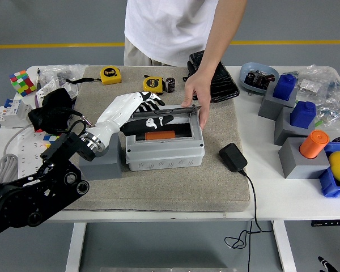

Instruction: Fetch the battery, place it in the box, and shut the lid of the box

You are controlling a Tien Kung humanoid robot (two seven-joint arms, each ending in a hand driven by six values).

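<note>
Lid-closing stage by the look of it; the orange battery (160,135) already sits inside the grey box (164,148) at frame centre, so only the shutting is left. The left hand (149,109) is at the clear lid (167,114), fingers stretched out and gripping nothing, placed to press it down; lid's still up and the box open. A person's hand (195,97) rests at the box's upper right, probably steadying it.

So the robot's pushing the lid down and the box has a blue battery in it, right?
Not blue. In the head view the battery in the box is orange. The rest holds: the robot's left hand presses on the lid.
</note>
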